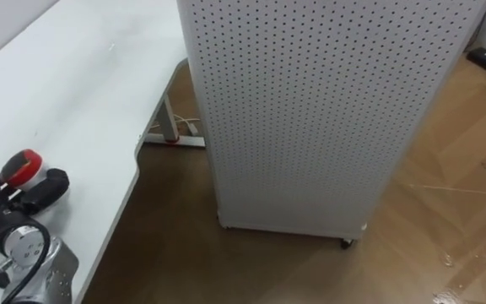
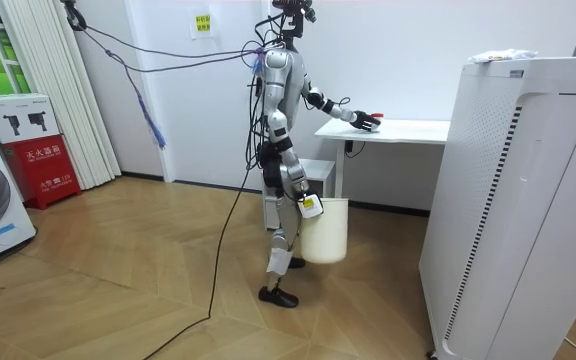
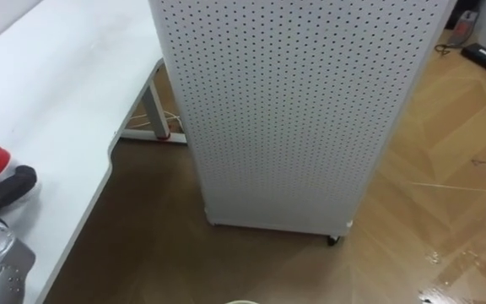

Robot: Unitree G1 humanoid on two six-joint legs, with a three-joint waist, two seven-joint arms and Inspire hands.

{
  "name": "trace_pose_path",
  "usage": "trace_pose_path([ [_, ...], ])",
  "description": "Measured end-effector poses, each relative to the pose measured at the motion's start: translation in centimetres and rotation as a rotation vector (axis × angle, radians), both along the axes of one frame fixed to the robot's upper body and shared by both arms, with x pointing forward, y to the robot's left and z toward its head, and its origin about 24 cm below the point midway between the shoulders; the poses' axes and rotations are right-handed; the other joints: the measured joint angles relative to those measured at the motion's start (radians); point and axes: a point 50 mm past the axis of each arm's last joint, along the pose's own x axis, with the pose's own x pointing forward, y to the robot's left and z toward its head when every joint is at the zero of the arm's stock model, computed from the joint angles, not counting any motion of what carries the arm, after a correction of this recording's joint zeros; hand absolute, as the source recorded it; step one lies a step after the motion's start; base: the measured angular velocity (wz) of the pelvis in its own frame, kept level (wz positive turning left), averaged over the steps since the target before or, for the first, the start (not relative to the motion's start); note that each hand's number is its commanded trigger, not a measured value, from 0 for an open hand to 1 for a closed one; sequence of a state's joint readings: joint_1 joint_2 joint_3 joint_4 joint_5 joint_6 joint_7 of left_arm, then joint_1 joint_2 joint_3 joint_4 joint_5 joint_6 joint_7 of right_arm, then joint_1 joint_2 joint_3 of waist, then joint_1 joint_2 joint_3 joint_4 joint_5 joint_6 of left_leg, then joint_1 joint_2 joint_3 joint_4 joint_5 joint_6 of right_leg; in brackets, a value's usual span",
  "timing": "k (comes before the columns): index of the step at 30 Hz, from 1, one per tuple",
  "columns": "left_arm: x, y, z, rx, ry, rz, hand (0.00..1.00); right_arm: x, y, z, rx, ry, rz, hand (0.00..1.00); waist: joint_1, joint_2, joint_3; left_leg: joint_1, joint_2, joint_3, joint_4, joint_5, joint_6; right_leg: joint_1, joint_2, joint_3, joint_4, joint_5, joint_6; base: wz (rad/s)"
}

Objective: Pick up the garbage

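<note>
While the robot stands at the end of the desk, the largest item before it is a tall white perforated metal cabinet (image 1: 310, 110) on small castors, set just beside the white flat-topped desk (image 1: 66, 93). Noted next, a white round plastic pail (image 2: 324, 232) hangs clear of the floor at the robot's side. It is carried at the rim by the right hand (image 2: 308, 205), which is judged clasped on it. Over the desk edge the left hand (image 1: 25, 187) is reached out low, fingers closed on a small red-topped thing. Smallest item: the garbage, a white cup-like thing with a red top, lying on the desk's top in the room view, in the left hand's grip. Assessment: the cup-like thing looks like paper or plastic, so light and compressible, not fragile; it may slide on the smooth top. Recommended hold: pinch across its sides, with light pressure, pail kept beneath for the drop
</note>
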State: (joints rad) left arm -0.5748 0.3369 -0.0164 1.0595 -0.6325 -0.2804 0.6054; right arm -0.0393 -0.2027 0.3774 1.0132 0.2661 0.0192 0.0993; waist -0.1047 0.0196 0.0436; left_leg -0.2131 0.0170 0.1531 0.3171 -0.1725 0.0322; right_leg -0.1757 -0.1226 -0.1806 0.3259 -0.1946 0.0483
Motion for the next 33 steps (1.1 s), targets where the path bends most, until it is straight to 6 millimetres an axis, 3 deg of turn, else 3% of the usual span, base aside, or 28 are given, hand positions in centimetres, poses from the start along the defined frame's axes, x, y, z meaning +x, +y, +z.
trace_pose_path([
  [4, -0.1, -0.2, -0.2, 0.002, 0.0, -0.011, 1.0, 0.1, 0.1, 0.1, 0.001, -0.009, 0.013, 1.0, 0.007, 0.003, -0.0034, 0.016, 0.005, 0.038, -0.011, 0.001, 0.003, 0.0, 0.0, 0.017, 0.001, 0.003, 0.002, -0.15],
  [10, 0.6, -2.1, 0.2, 0.003, -0.058, -0.118, 1.0, 0.1, 0.2, 0.0, 0.004, -0.021, 0.043, 1.0, 0.007, -0.008, -0.0055, 0.018, 0.006, 0.045, -0.014, 0.0, 0.003, 0.001, -0.001, 0.017, -0.002, 0.004, 0.002, -0.03],
  [19, 0.1, -9.2, 0.3, 0.044, -0.157, -0.568, 1.0, 0.6, 0.2, 0.1, 0.002, -0.023, 0.036, 1.0, 0.023, -0.015, -0.0104, 0.016, 0.008, 0.041, -0.011, -0.002, 0.007, 0.014, 0.001, 0.01, -0.017, 0.012, 0.004, -0.01],
  [24, -1.5, -14.2, -2.1, 0.024, -0.049, -0.897, 1.0, 0.9, 0.2, 0.2, 0.002, -0.028, 0.038, 1.0, 0.024, -0.008, -0.0148, 0.017, 0.012, 0.049, -0.007, -0.004, 0.006, 0.016, 0.004, 0.013, -0.017, 0.013, 0.002, -0.05],
  [27, -2.3, -16.3, -2.6, -0.001, -0.038, -1.036, 1.0, 0.8, 0.2, 0.2, 0.001, -0.027, 0.039, 1.0, 0.026, -0.005, -0.0167, 0.018, 0.018, 0.054, -0.007, -0.005, 0.005, 0.013, 0.007, 0.015, -0.015, 0.016, -0.001, -0.05],
  [29, -2.3, -16.9, -2.2, -0.004, -0.062, -1.083, 1.0, 0.9, 0.2, 0.2, 0.005, -0.028, 0.041, 1.0, 0.029, -0.001, -0.0192, 0.02, 0.023, 0.061, -0.007, -0.006, 0.003, 0.012, 0.011, 0.018, -0.016, 0.02, -0.005, -0.13],
  [33, -3.3, -17.2, -1.7, -0.026, -0.117, -1.149, 1.0, 0.9, -0.3, 0.3, 0.007, -0.027, 0.029, 1.0, 0.036, 0.019, -0.0321, 0.039, 0.03, 0.077, -0.011, -0.008, -0.003, 0.013, 0.021, 0.042, -0.012, 0.021, -0.007, -0.17],
])
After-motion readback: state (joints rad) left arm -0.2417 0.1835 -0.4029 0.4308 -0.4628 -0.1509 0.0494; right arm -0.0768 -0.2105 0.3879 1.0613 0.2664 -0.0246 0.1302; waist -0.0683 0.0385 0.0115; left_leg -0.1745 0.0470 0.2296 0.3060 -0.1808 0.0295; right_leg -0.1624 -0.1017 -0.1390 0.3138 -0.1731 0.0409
